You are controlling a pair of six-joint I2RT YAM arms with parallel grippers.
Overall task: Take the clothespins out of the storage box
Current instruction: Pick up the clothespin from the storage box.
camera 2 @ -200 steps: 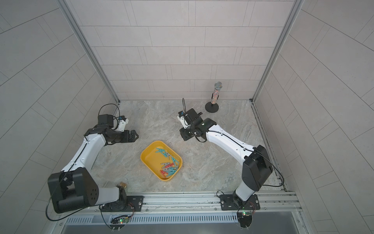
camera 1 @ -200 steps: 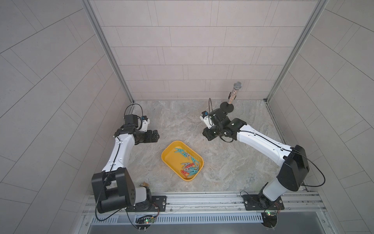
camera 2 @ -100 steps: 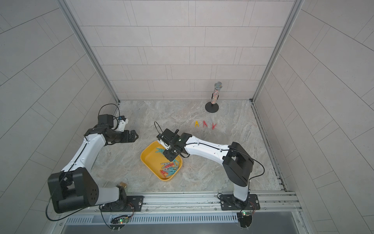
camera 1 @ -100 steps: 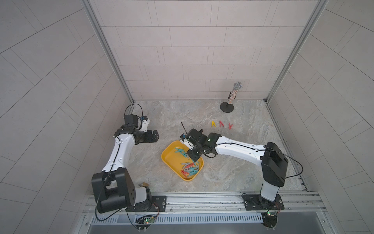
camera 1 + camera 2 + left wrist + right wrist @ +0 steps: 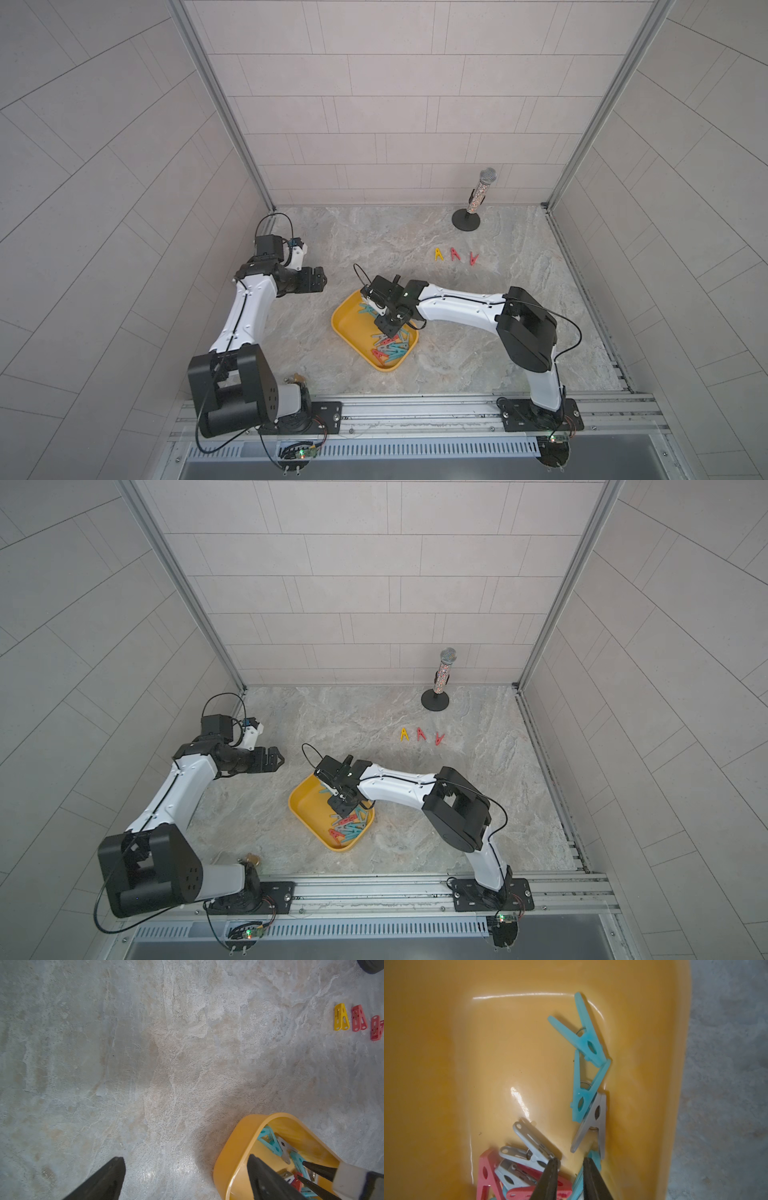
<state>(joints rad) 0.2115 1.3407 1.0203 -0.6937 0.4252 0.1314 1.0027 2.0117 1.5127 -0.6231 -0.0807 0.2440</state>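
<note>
The yellow storage box [image 5: 345,329] [image 5: 302,809] lies mid-table with teal, red and grey clothespins [image 5: 390,347] [image 5: 348,829] heaped in its near half. My right gripper [image 5: 388,328] [image 5: 343,808] points down into the box. In the right wrist view its tips [image 5: 570,1160] stand a narrow gap apart over bare box floor, between a grey pin [image 5: 529,1147] and a teal pin [image 5: 593,1157], holding nothing. Two teal pins [image 5: 586,1036] lie further along the wall. My left gripper [image 5: 322,280] [image 5: 187,1158] hovers wide open and empty left of the box [image 5: 234,1157].
A yellow pin [image 5: 438,254] and two red pins [image 5: 455,254] [image 5: 473,258] lie in a row on the table at the back right. A glittery microphone [image 5: 478,195] on a black round stand is behind them. Tiled walls close in three sides.
My right arm swung from the back of the table, uncovering the three pins there, to the box and has come down into it. The left arm has not moved.
</note>
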